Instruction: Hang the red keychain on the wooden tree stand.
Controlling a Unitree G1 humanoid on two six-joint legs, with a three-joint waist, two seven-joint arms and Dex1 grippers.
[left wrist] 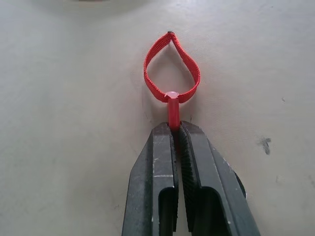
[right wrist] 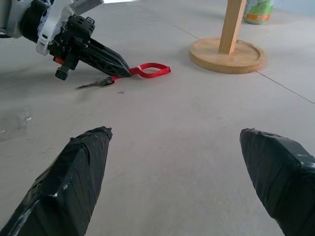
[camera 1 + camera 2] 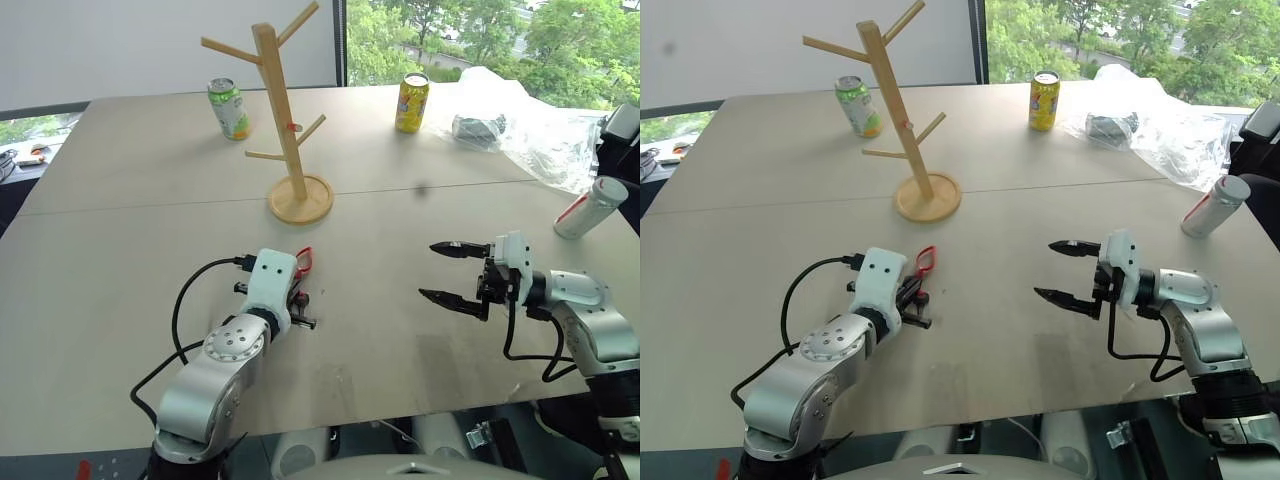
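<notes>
Keychain loop of the red keychain [image 1: 172, 69], clamped in my left gripper [image 1: 175, 129], points toward the wooden tree stand [image 3: 283, 110]; right gripper [image 3: 446, 270] gapes.

Pale grey-beige table [image 3: 120, 290], seam line running across its middle. Wooden tree stand [image 3: 288, 130] upright on round base on the seam. Green can [image 3: 229, 108] far side, left of stand; yellow can [image 3: 411, 102] far side, right of stand. Crumpled clear plastic bag [image 3: 520, 115] at far right corner, dark item inside. White-and-red can [image 3: 590, 207] at right edge, tilted. Red keychain [image 2: 150, 70] low at tabletop near stand's base, silvery key [image 2: 96, 84] lying on table.
</notes>
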